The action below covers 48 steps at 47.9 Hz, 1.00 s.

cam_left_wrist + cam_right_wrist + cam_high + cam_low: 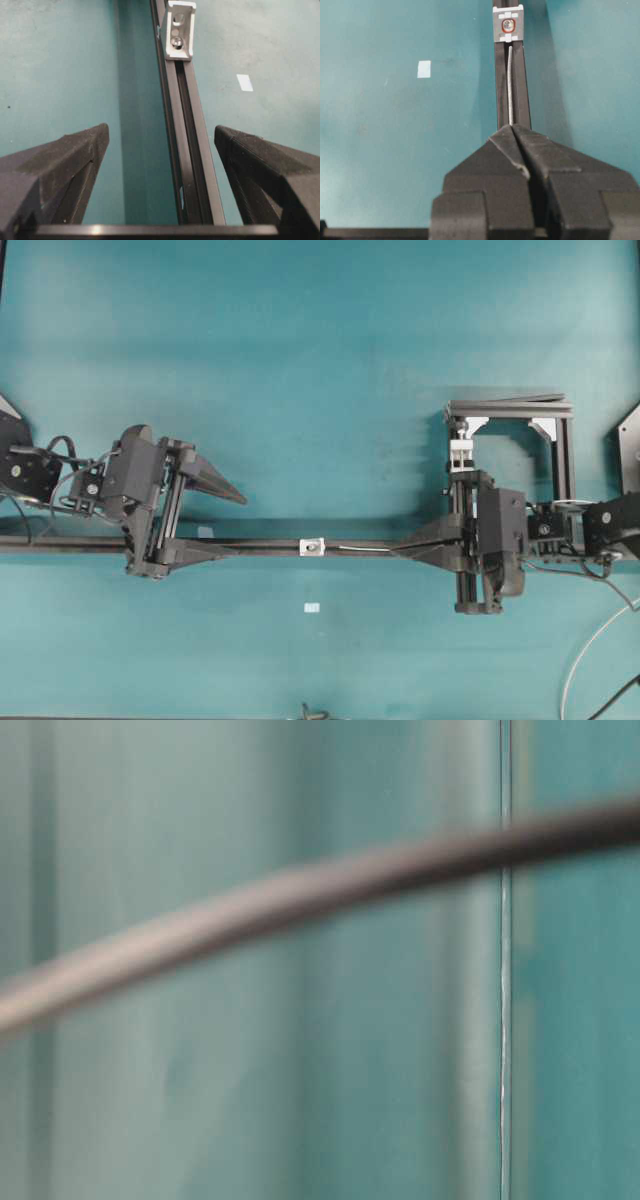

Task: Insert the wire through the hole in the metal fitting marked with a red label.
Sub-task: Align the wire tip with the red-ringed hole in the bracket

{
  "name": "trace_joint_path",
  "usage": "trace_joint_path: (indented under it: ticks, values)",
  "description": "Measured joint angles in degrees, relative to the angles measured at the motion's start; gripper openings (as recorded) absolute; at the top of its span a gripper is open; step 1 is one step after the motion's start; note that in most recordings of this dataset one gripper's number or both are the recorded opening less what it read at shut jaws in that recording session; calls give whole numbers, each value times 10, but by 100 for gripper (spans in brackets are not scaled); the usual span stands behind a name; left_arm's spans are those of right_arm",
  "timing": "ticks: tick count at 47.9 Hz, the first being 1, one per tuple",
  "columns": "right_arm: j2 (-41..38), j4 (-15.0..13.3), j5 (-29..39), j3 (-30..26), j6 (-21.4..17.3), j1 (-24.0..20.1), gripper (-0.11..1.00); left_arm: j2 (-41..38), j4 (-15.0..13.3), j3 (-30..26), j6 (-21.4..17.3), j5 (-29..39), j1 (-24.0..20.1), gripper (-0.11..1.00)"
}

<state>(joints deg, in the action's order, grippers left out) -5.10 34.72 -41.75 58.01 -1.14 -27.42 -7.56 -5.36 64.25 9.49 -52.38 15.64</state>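
Observation:
The metal fitting (315, 547) is a small silvery block on the long black rail (260, 545). In the right wrist view the fitting (508, 25) shows a red ring around its dark hole (508, 24). My right gripper (512, 126) is shut on the thin whitish wire (510, 85), which runs along the rail with its tip just short of the fitting. From overhead, the right gripper (400, 550) sits right of the fitting, with the wire (360, 548) between them. My left gripper (161, 132) is open with the rail (187, 140) between its fingers (75, 155), nearer the right one.
A black frame (562, 450) with a white clamp block (460, 452) stands at the back right. A pale flat tag (312, 608) lies in front of the rail. A white cable (590, 650) trails at the bottom right. The table-level view shows only a blurred grey bar (300, 890).

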Motion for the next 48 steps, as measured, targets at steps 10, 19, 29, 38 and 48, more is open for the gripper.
trace_joint_path:
  ticks: [10, 19, 29, 38, 48]
  values:
    - [0, 0, -3, 0, 0, -1, -1, -25, 1, -9, 0, 0, 0, 68]
    - [0, 0, -7, 1, 1, -1, -1, -33, 1, -16, 0, 0, 0, 68]
    - [-6, 0, -13, -4, 2, -1, -1, -34, 2, -16, 0, 0, 0, 68]
    - [-22, 0, -23, -11, 3, -1, -1, -33, 2, -16, -1, 0, 0, 68]
    - [-26, 0, -31, -15, 3, -1, -1, -33, 3, -16, -1, 0, 0, 68]
